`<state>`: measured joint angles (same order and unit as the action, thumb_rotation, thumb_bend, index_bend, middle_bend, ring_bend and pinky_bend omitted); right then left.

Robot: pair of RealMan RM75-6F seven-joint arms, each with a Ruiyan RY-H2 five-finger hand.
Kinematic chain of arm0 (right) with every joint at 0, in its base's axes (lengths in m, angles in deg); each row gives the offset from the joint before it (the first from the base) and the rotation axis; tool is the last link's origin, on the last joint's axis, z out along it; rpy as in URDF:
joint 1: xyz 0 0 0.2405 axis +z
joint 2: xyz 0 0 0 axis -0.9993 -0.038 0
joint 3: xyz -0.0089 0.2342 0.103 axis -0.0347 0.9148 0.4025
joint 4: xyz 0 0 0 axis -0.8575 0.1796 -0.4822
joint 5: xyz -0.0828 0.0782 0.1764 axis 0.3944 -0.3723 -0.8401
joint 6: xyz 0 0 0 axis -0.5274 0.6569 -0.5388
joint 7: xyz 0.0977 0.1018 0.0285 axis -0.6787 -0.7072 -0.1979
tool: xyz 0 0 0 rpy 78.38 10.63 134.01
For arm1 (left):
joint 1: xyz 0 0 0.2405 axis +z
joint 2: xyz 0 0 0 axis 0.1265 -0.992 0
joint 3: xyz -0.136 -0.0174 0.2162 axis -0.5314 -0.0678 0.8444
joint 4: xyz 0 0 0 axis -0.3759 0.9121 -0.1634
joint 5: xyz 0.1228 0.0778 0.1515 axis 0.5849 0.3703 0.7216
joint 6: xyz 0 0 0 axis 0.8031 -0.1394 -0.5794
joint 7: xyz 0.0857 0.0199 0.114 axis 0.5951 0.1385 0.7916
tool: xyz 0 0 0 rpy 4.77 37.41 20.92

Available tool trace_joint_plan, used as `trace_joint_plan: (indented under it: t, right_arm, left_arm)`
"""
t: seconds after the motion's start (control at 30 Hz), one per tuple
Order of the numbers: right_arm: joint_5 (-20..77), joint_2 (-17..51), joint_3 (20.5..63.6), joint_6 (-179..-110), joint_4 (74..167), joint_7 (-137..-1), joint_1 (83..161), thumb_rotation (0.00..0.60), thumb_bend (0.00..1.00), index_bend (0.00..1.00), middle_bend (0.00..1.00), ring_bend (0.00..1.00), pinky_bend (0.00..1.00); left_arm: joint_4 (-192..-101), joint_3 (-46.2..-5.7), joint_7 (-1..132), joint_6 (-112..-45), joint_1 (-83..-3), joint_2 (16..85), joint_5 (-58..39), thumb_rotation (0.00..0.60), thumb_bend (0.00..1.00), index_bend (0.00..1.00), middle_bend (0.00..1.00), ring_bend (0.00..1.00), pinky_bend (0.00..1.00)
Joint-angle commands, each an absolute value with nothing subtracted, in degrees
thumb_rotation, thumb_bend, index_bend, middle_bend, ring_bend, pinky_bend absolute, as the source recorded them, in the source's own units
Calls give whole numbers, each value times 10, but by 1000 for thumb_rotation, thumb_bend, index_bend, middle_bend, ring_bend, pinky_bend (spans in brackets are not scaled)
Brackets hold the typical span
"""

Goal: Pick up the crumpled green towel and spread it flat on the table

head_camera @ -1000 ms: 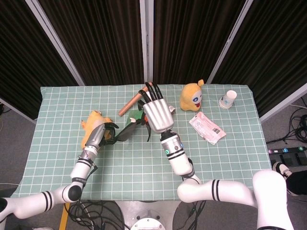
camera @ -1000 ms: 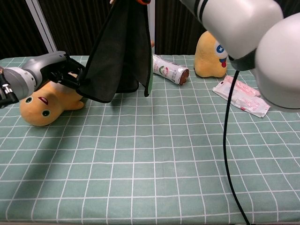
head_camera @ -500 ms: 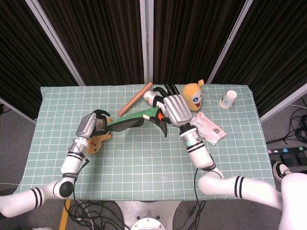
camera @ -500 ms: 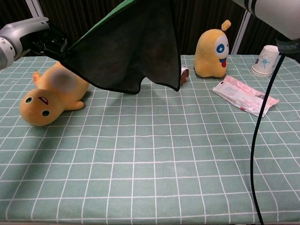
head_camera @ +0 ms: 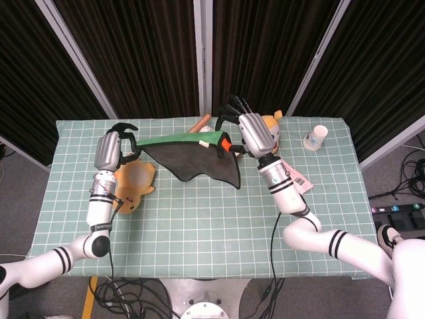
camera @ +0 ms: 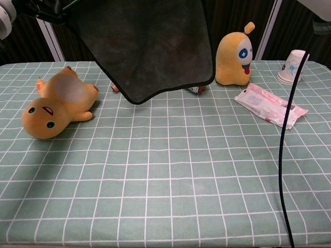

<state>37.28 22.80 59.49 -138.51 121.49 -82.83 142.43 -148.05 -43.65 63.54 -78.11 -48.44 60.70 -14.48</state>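
The green towel (head_camera: 196, 157) hangs in the air, stretched out between my two hands, dark face down and green top edge showing. My left hand (head_camera: 110, 147) grips its left corner above the orange plush. My right hand (head_camera: 250, 131) grips its right corner in front of the yellow plush. In the chest view the towel (camera: 150, 46) drapes from the top of the frame as a wide dark sheet, its lower edge just above the table (camera: 170, 175). Only a sliver of the left hand (camera: 5, 10) shows there at the top left corner.
An orange plush (head_camera: 133, 189) lies on its back at the left. A yellow plush (camera: 235, 53) stands at the back right, a pink packet (camera: 269, 106) and a paper cup (camera: 293, 66) to its right. A brown tube (head_camera: 200, 124) lies behind the towel. A black cable (camera: 287, 134) hangs at the right.
Both hands have risen and moved apart, the left one back and left, the right one to the right. The towel has opened from a hanging bunch into a wide stretched sheet.
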Motion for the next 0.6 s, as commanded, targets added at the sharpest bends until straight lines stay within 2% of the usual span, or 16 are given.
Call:
trace_joint_plan:
  t: [0.03,0.3,0.47,0.6]
  right_arm:
    - [408,240,579,-1378,1166,-892,1431,600,357,733,269,0,0]
    - [472,246,501,-1371,1133,-1029,1404,600,357,742,278,0,0]
    - [507,236,451,-1386,1149,-1073,1376,600,357,743,280,0,0]
    - [529,226,421,-1397,1166,-1092,1358,600,358,742,280,0,0]
  left_arm:
    - [-1469,-426,634,-796,-480,616,-130,600,464,828,438,236,243]
    - [-1513,-362,626,-812,-437,604,-82,600,454,828,438,236,243]
    - [-1562,-308,635,-811,-411,587,-43,600,454,828,438,236,243]
    - [-1586,-281,641,-808,-402,581,-15,600,453,828,438,236,243]
